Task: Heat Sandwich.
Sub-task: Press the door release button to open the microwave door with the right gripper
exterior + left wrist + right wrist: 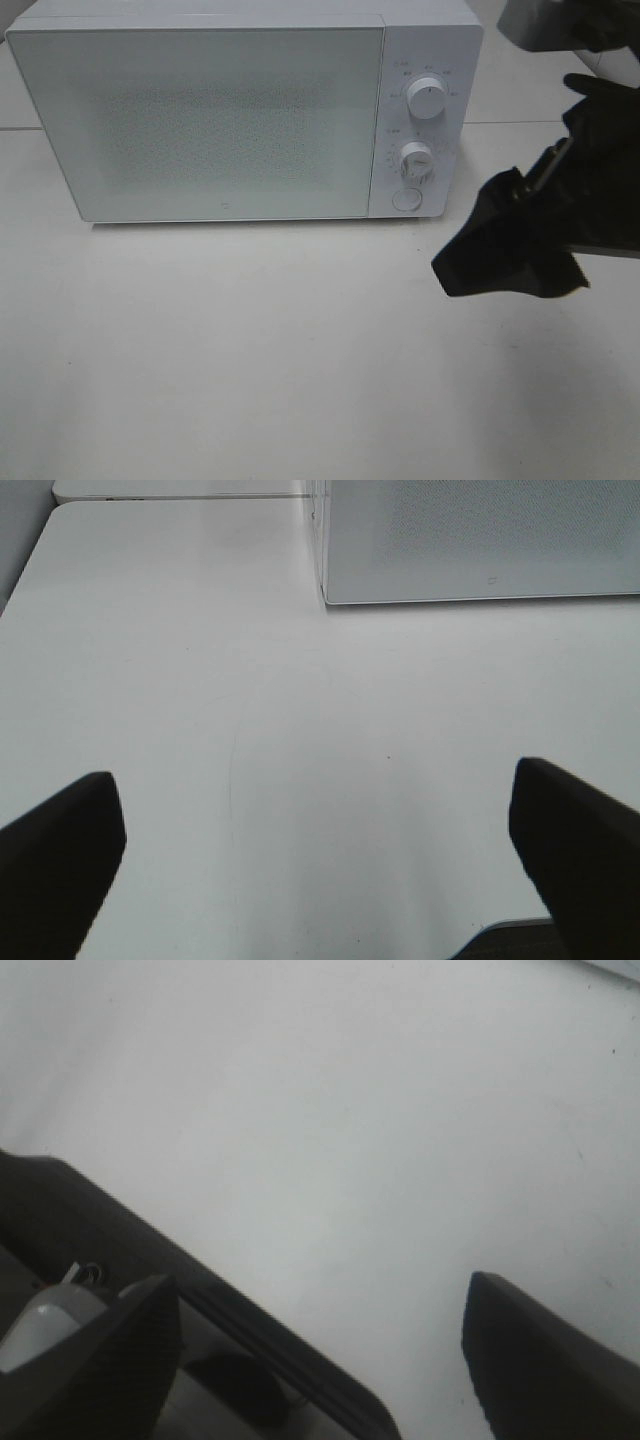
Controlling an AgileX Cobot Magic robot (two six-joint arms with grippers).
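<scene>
The sandwich is out of view in every frame. A white microwave (200, 120) stands at the back of the table with its door shut; two knobs (427, 100) and a round button (406, 198) sit on its right panel. My right gripper (505, 272) hovers in front of and to the right of that panel, open, with nothing between its fingers (540, 1360). In the left wrist view my left gripper (320, 870) is wide open over bare table, and the microwave's lower corner (480, 540) lies ahead of it. The exterior high view does not show the left gripper.
The white table (250, 350) stretches out in front of the microwave. A dark structure (90, 1250) runs along the table's edge beneath my right gripper. Part of my right arm shows at the back right.
</scene>
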